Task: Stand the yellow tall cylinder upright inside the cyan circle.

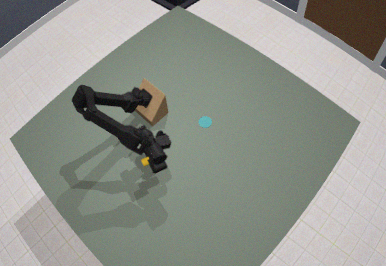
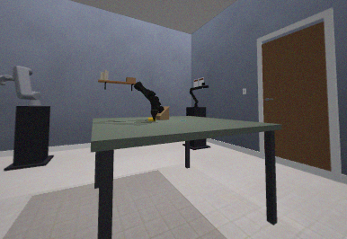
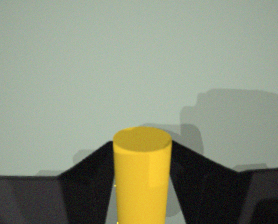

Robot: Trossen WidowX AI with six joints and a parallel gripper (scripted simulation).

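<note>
Yellow and smooth, the tall plastic-looking cylinder (image 3: 142, 175) fills the lower middle of the wrist view, its flat round end face turned toward the camera's far side and its long body running back between the two dark fingers of the black parallel-jaw gripper (image 1: 154, 160). The fingers press against its left and right flanks, so the gripper is closed partway onto the cylinder and has hold of it. From above only a small yellow patch (image 1: 145, 161) shows at the gripper's left edge, low over the grey-green table top (image 1: 260, 166), in the left half of the surface.

Going left to right in the top view: the black jointed arm (image 1: 107, 123) folds back from its elbow at the far left, one link running right to its base, the other down and right to the gripper. Just right of the base sits a tan wedge-shaped wooden block (image 1: 154, 102), touching or nearly touching the arm's mount. Further right, well apart from the gripper and the cylinder, lies the small flat cyan circle (image 1: 205, 122); bare table lies between them, and the wedge stands beside that stretch, not across it.

In the exterior view a grey machine on a black pedestal (image 2: 31, 136) stands at the left, and a brown door (image 2: 294, 95) at the right.
</note>
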